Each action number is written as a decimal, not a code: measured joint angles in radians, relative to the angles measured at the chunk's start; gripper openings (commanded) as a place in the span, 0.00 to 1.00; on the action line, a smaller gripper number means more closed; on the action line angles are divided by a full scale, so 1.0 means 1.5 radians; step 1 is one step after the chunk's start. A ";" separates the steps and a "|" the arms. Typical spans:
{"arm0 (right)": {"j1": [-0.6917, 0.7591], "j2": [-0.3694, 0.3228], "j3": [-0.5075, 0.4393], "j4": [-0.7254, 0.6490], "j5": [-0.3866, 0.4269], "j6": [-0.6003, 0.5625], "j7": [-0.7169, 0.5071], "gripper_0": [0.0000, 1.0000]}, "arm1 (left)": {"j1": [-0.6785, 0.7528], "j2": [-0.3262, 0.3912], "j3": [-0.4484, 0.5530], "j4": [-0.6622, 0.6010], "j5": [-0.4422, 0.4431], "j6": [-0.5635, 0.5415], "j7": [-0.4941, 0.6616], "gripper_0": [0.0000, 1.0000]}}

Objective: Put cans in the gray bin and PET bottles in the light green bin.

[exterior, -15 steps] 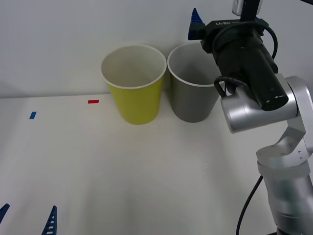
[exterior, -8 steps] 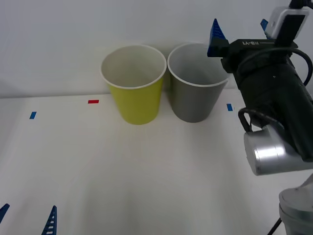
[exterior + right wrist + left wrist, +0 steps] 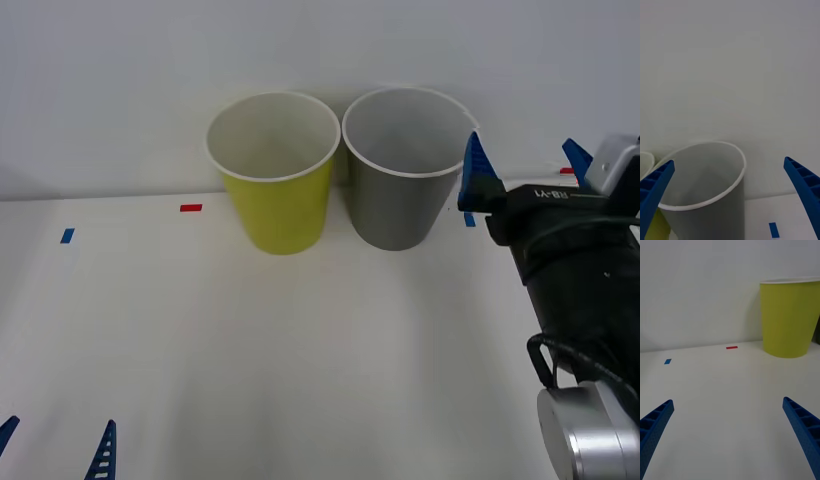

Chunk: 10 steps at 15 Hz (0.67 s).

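The right gripper [image 3: 520, 170] hangs just beside the gray bin [image 3: 403, 180], on its right and slightly nearer the robot, fingers [image 3: 657, 183] spread and grasping nothing; the can is not on the surface [image 3: 300, 350], so by my judgement it already lies inside a bin. The light green bin [image 3: 275, 175] touches the gray one on its left, nearer the left gripper [image 3: 55, 445], which waits released low at the near edge. The right wrist housing carries small white lettering I cannot read.
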 measured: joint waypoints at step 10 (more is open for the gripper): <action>0.121 -0.013 0.009 0.027 -0.051 -0.148 -0.002 1.00 | 0.000 0.000 0.000 0.000 0.000 0.000 0.000 1.00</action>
